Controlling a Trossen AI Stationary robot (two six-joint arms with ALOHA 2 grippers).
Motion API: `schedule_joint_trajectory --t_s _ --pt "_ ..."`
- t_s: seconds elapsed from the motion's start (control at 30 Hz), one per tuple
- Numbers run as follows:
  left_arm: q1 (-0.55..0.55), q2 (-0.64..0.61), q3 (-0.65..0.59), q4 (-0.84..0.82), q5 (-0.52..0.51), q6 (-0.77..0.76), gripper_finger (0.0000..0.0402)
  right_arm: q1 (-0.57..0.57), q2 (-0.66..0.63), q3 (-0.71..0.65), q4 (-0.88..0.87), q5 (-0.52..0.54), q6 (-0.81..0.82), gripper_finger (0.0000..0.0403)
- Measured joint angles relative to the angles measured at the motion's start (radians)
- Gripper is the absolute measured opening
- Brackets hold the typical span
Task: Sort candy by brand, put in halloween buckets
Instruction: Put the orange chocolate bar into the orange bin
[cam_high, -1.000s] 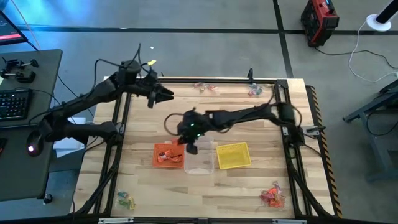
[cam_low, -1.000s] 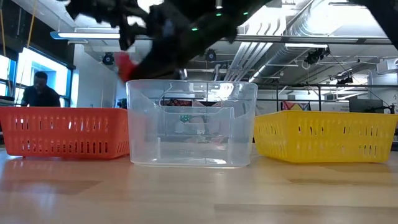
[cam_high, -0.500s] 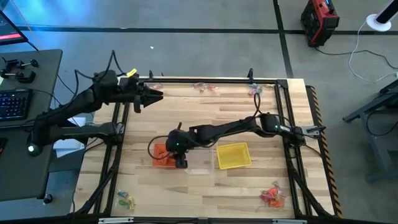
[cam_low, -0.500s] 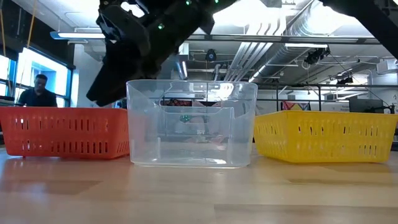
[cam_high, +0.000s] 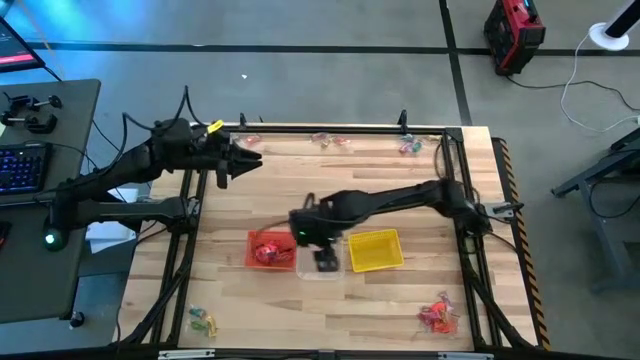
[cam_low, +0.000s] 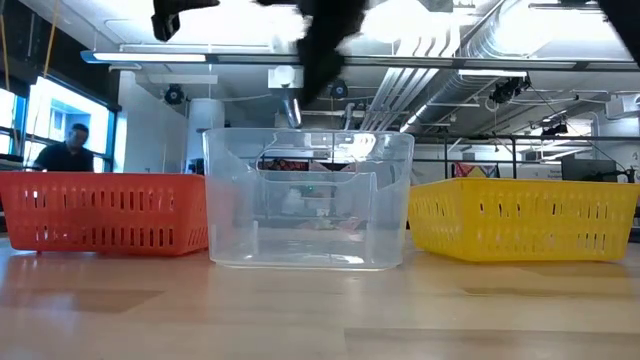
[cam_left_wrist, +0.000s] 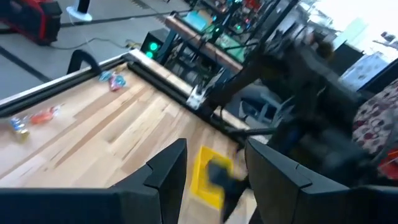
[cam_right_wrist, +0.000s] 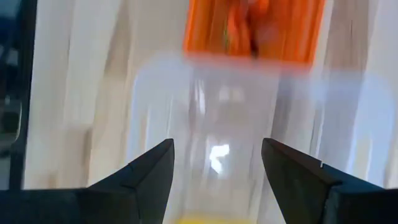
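Three buckets stand side by side in the middle of the table: orange (cam_high: 270, 250), clear (cam_high: 318, 262) and yellow (cam_high: 375, 250). Red-orange candy (cam_high: 265, 251) lies in the orange bucket (cam_right_wrist: 255, 28). My right gripper (cam_high: 326, 262) hovers over the clear bucket (cam_right_wrist: 217, 106), open (cam_right_wrist: 217, 149), with nothing between its fingers. My left gripper (cam_high: 252, 160) stands open (cam_left_wrist: 214, 158) in the air near the table's far left, also with nothing in it. Loose candy lies in small heaps at the far edge (cam_high: 330, 140) (cam_high: 410, 146) and at the near corners (cam_high: 202, 322) (cam_high: 438, 316).
A black frame (cam_high: 350, 128) runs along the table's edges. In the low view the orange (cam_low: 100, 212), clear (cam_low: 308, 198) and yellow (cam_low: 520, 218) buckets stand in a row on the bare wood. A person (cam_low: 70, 150) is far back in the room.
My right gripper has swung out over the orange bucket and then back toward the table's right, over the clear bucket. The red candy seen at its fingers a second ago is gone from them; more red now lies in the orange bucket. My left gripper has drawn back toward the table's left.
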Motion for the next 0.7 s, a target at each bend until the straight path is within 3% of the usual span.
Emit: schedule_joint_trajectory --t_s 0.17,0.23,0.37,0.53,0.7 --pt "0.000 0.000 0.000 -0.026 0.005 0.010 0.0154 0.070 -0.286 -0.357 0.009 0.012 0.250 0.0236" --pt "0.000 0.000 0.000 -0.025 0.005 0.007 0.0154 0.125 -0.413 -0.540 0.048 -0.011 0.441 0.0236" --pt "0.000 0.000 0.000 -0.025 0.005 -0.025 0.0154 0.270 -0.627 -0.870 0.125 -0.160 0.999 0.0236" --pt "0.000 0.000 0.000 -0.025 0.005 -0.027 0.0154 0.466 -0.725 -1.109 0.315 -0.295 1.638 0.0236" --pt "0.000 0.000 0.001 -0.025 0.006 -0.026 0.0154 0.548 -0.726 -1.209 0.449 -0.299 2.013 0.0236"
